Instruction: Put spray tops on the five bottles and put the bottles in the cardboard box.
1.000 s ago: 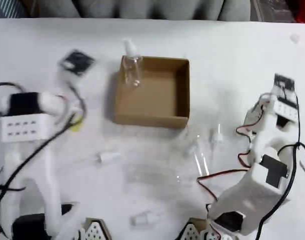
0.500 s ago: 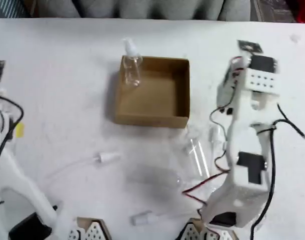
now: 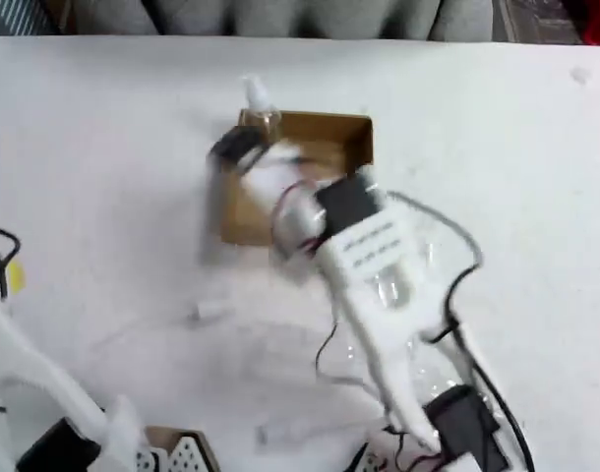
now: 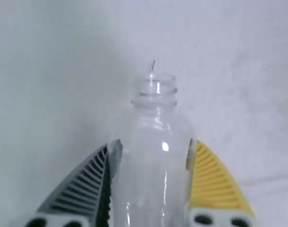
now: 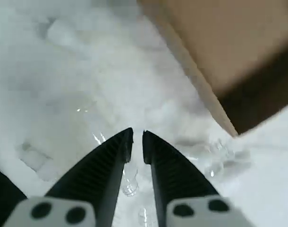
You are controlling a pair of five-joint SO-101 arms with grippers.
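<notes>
Cardboard box [image 3: 354, 133] at mid-worktop [image 3: 497, 147], a capped bottle [image 3: 258, 101] standing at its far left corner. The right arm [image 3: 379, 285] stretches from the near edge across the box, the right hand [image 3: 236, 147] above its left wall. A loose spray top [image 3: 211, 311] lies in front of the box. At the near left edge stands the left arm [image 3: 25, 374]; the left hand [image 4: 153, 151] has an uncapped bottle [image 4: 153, 118] between its fingers.

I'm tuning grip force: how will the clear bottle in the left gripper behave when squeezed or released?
The clear bottle looks empty and thin-walled, so probably light and easily dented. Its smooth round body could slip in the left gripper, and would likely roll if laid down.
</notes>
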